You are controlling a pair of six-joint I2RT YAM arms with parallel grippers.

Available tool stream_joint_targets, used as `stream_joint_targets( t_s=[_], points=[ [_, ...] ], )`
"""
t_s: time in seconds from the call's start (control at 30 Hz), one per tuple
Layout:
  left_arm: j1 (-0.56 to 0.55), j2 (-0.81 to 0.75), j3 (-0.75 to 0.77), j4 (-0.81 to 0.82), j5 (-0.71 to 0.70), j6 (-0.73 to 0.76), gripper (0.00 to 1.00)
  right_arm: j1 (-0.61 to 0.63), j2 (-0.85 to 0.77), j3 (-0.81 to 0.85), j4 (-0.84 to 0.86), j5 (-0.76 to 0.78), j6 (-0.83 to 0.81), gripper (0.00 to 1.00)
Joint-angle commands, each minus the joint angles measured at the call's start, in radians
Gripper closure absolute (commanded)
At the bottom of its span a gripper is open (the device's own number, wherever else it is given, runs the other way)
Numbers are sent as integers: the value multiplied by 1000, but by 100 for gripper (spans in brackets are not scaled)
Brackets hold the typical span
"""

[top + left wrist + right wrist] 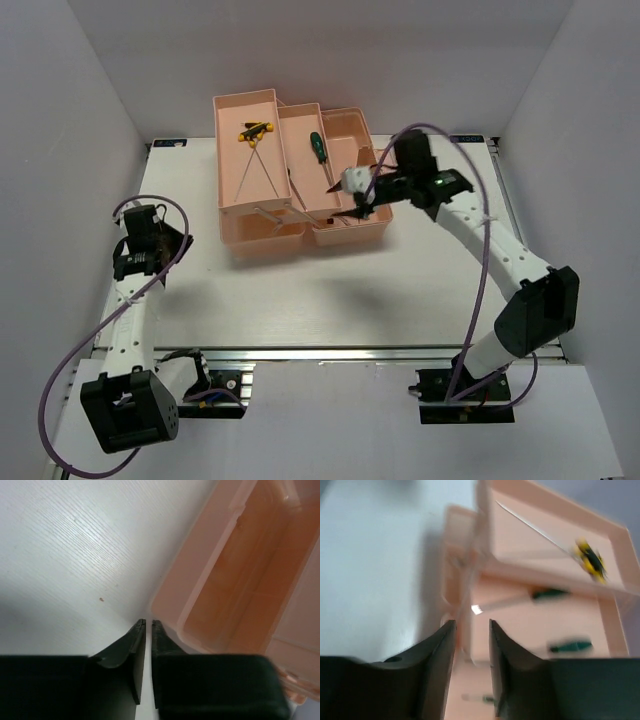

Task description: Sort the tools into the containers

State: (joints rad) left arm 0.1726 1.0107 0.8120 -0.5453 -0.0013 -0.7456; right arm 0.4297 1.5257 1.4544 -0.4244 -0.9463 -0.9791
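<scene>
Your right gripper (471, 625), jaws narrowly parted and seemingly empty, hovers over the toolbox (245, 97)'s right trays. Your left gripper (148, 624) is pinched closed, empty. The rods (256, 130) and green screwdriver (317, 147) lie inside, so lift clear without snagging rims.

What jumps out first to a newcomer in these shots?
The salmon-pink toolbox, tiers fanned open at the back of the table, with yellow-handled rods in its left tray and a green screwdriver in the next. The right fingers reach over its right side; the left fingers sit shut beside it.
</scene>
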Motion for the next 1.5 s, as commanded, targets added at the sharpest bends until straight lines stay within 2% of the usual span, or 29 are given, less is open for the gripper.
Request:
stream_joint_targets(
  t_s=[0.0, 0.03, 0.07, 0.13, 0.27, 0.4, 0.57, 0.87, 1.07, 1.17, 1.2, 1.3, 1.47],
  points=[
    [41, -3, -19, 34, 93, 11, 76, 148, 63, 27, -223, 4, -435, 38],
    [50, -3, -28, 39, 102, 11, 64, 217, 68, 12, -208, 70, -466, 30],
    [53, -6, -28, 42, 110, 9, 64, 254, 68, 12, -208, 70, -466, 30],
    [59, -9, -45, 47, 132, 8, 58, 323, 80, -20, -136, 187, -486, 26],
    [67, -21, -69, 61, 165, -4, 57, 463, 158, 1, 1, 308, -399, 24],
    [67, -49, -88, 65, 181, -14, 56, 526, 304, 124, 55, 418, -281, 28],
    [70, -84, -114, 45, 178, -6, 56, 575, 425, 211, 249, 592, -96, 32],
    [70, -153, -183, 18, 195, -31, 56, 593, 697, 429, 204, 745, -69, 38],
    [70, -161, -208, 27, 210, -66, 56, 600, 752, 466, 167, 785, -50, 57],
    [70, -153, -240, 60, 222, -89, 56, 600, 726, 443, 162, 784, -33, 75],
    [70, -149, -253, 73, 227, -98, 56, 600, 714, 437, 161, 776, -27, 84],
    [70, -136, -309, 131, 244, -133, 56, 600, 650, 413, 187, 749, 28, 100],
    [70, -80, -381, 277, 280, -184, 56, 583, 527, 416, 249, 696, 190, 100]
  ],
)
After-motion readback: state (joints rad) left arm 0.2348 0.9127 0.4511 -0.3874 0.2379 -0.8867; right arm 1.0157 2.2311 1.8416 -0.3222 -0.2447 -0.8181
